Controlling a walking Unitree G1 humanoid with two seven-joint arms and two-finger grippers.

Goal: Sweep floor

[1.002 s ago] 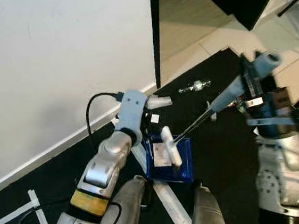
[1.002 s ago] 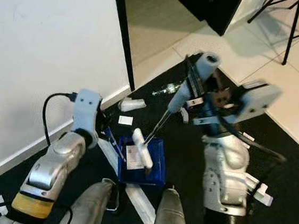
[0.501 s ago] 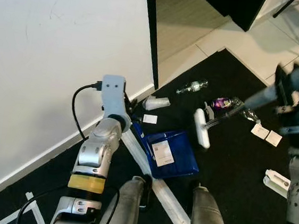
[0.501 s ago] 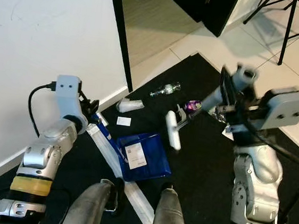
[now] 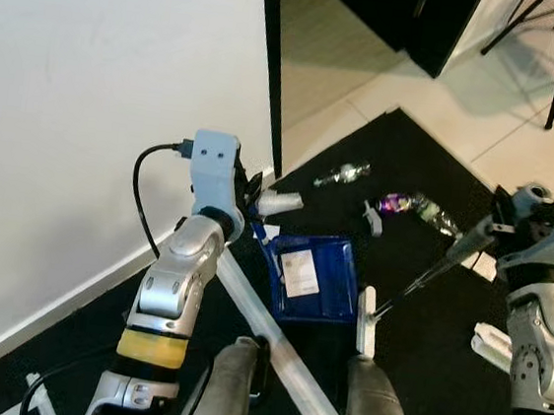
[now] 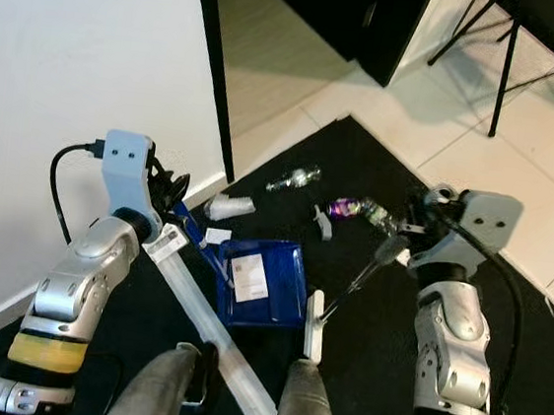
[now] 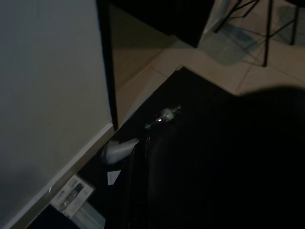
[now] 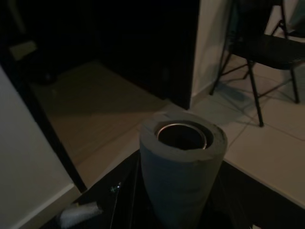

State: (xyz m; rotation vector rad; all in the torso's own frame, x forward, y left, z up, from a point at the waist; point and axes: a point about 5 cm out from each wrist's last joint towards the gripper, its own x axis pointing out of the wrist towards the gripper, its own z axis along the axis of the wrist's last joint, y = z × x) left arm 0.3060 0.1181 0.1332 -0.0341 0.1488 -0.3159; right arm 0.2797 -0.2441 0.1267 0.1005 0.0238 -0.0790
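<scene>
A blue dustpan [image 5: 312, 275] lies on the black mat with a white label inside it. My left gripper [image 5: 252, 217] is shut on its blue handle [image 6: 191, 228], close to the wall. My right gripper [image 6: 422, 221] is shut on the grey foam grip of the broom [image 5: 470, 244]. The thin shaft slants down to a white brush head [image 5: 366, 321], which rests on the mat just right of the pan's near corner. The grip's hollow end [image 8: 183, 169] stands close up in the right wrist view. A clear bottle [image 5: 345, 173], a purple wrapper [image 5: 397, 202] and a crumpled white piece [image 5: 282, 203] lie beyond the pan.
A white wall [image 5: 90, 99] and a black door frame [image 5: 270, 58] stand on the left. White tape [image 5: 269, 331] runs across the mat toward my legs [image 5: 233, 386]. Chair legs [image 6: 504, 73] stand on the tiles at the far right. White scraps [image 5: 494, 341] lie by my right arm.
The right arm has dropped and pulled in. The broom head has come from beside the wrapper to the mat by the pan's near right corner. The view has shifted a little.
</scene>
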